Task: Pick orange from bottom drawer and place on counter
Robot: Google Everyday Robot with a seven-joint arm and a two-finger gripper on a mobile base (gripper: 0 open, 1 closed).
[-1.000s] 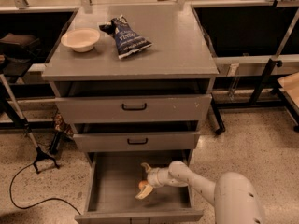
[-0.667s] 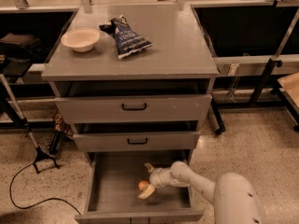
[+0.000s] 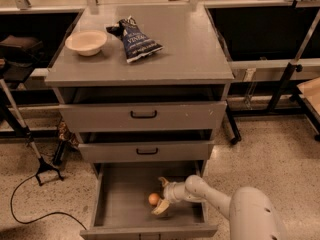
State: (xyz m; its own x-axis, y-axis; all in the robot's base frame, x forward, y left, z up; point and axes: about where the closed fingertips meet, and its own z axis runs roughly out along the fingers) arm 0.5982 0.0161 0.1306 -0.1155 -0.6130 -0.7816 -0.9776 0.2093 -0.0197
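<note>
The orange (image 3: 154, 199) is a small round fruit lying on the grey floor of the open bottom drawer (image 3: 120, 204), near its middle. My gripper (image 3: 161, 196) reaches into the drawer from the right, its fingers open on either side of the orange's right flank, one finger behind it and one in front. The orange rests on the drawer floor, not lifted. The counter (image 3: 185, 49) is the flat grey top of the cabinet above.
A beige bowl (image 3: 86, 42) and a dark blue chip bag (image 3: 135, 39) lie on the counter's left half. Two shallower drawers with black handles (image 3: 144, 115) sit above the open one. A black stand and cable (image 3: 35, 169) are on the floor at left.
My gripper has shifted slightly right and down inside the drawer, and the orange now shows clearly between the open fingers.
</note>
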